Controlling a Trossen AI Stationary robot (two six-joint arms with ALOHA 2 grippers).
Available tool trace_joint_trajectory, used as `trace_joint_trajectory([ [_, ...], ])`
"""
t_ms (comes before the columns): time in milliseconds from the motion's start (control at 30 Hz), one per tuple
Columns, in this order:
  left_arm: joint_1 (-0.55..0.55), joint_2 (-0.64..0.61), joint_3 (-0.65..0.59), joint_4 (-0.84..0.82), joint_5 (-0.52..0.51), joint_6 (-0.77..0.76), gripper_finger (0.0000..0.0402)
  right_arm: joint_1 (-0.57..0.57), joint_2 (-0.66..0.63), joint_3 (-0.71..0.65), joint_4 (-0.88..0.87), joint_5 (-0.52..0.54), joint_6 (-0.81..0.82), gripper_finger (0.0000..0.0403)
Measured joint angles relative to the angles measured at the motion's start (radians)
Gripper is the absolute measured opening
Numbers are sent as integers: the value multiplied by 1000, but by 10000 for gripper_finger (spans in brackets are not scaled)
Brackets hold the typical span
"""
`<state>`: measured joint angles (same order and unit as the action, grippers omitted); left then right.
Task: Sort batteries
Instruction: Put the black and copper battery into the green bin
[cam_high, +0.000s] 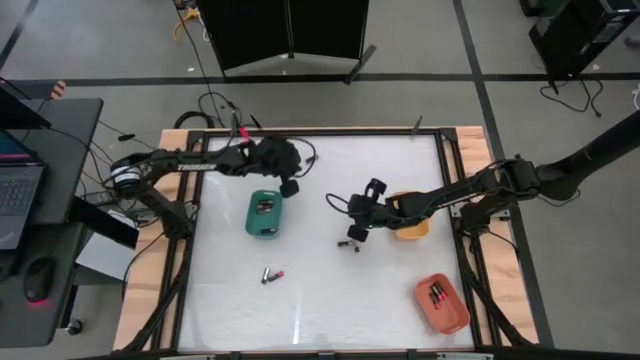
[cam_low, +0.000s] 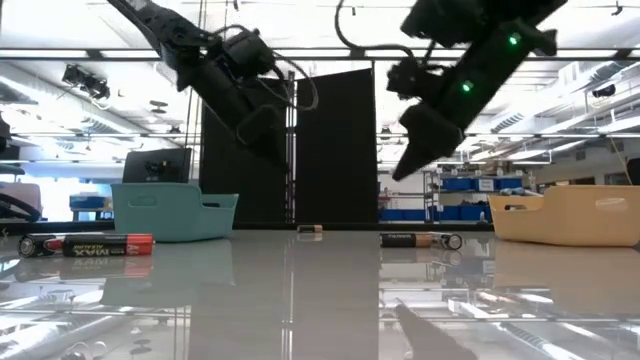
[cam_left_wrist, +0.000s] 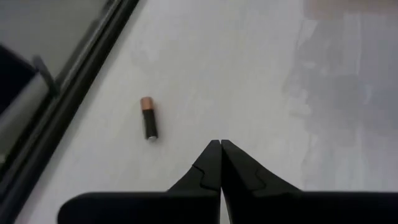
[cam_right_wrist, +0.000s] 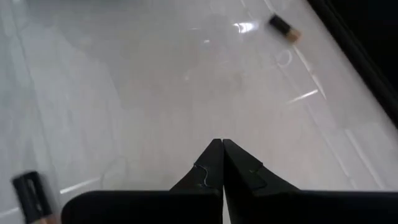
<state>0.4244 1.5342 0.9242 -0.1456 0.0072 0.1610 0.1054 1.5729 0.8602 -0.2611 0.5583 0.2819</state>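
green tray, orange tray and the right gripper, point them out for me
green tray (cam_high: 251, 226), high view, on its rim at the left edge
orange tray (cam_high: 448, 318), high view, on its bare floor
right gripper (cam_right_wrist: 221, 144), right wrist view, at its shut fingertips

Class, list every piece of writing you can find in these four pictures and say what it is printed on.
No text can be read for certain.
Red and black battery, low view: white lettering, upside down and too blurred to read.
Black battery near the middle: a small label, too small to read.
Wrist views: the batteries show no readable print.

Battery (cam_right_wrist: 32, 194) cut by frame edge
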Motion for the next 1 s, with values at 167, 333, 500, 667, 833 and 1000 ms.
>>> trace_joint_trajectory([
  [167,57,74,84,-67,4,-7,28,0,-19,-66,71,-1,23,8],
  [333,87,182,183,-125,47,21,65,5,-22,-87,106,-8,33,9],
  [500,104,303,284,-172,89,38,111,12,-22,-93,111,-10,35,9],
  [667,108,395,349,-157,87,48,152,17,-22,-93,111,-10,37,10],
  [833,117,447,380,-141,50,47,180,31,-22,-93,114,-10,38,10],
  [1000,146,480,391,-135,42,44,188,41,-22,-93,119,-10,38,10],
])
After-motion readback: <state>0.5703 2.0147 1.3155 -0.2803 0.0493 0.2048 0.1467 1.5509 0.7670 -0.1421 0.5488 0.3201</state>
